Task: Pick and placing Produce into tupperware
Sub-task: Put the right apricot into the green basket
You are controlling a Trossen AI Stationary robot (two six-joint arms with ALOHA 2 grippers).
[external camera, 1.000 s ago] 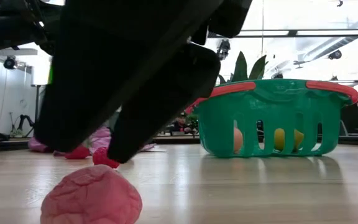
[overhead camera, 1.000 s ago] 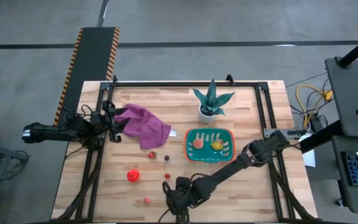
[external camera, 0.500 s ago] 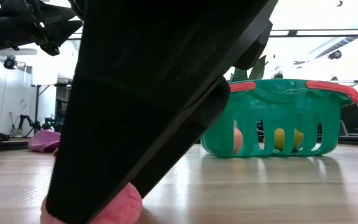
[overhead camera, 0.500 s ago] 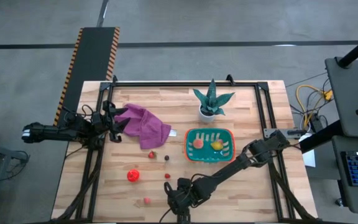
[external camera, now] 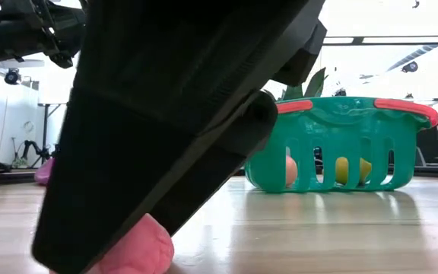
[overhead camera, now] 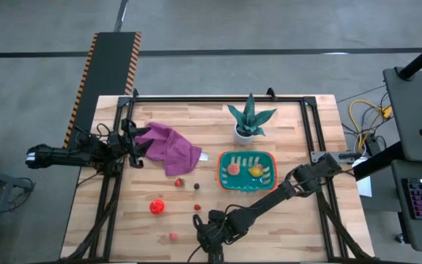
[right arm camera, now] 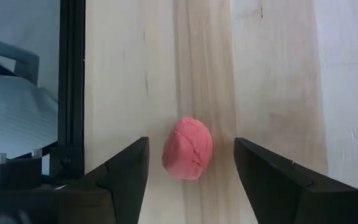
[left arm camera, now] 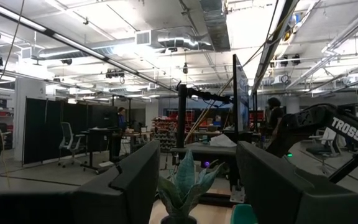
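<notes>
- Both sets of jaws stand parted: the right gripper straddles a pink toy fruit with a gap on either side, touching it on neither; the left gripper stands open on nothing.
- Right gripper position: low over the near edge of the table, close to the low camera, where the arm's dark bulk fills most of the picture and the pink fruit lies beneath it on the boards.
- Left gripper position: at the table's left edge, beside the purple cloth, facing across the table towards the spiky green plant.
- Tupperware: a teal tub with pale slits, right of centre, just in front of the potted plant; a peach piece and a yellow piece lie inside, both visible through the slits in the low view.
- Loose produce on the boards: a red piece, a small pink piece, a red piece at the cloth's near edge, and a dark piece, well apart from one another.
- Surface: pale wood planks framed by black rails.
- Room: grey floor around the table; beyond it, desks, chairs, dark partitions and ceiling ducts under strip lighting.
</notes>
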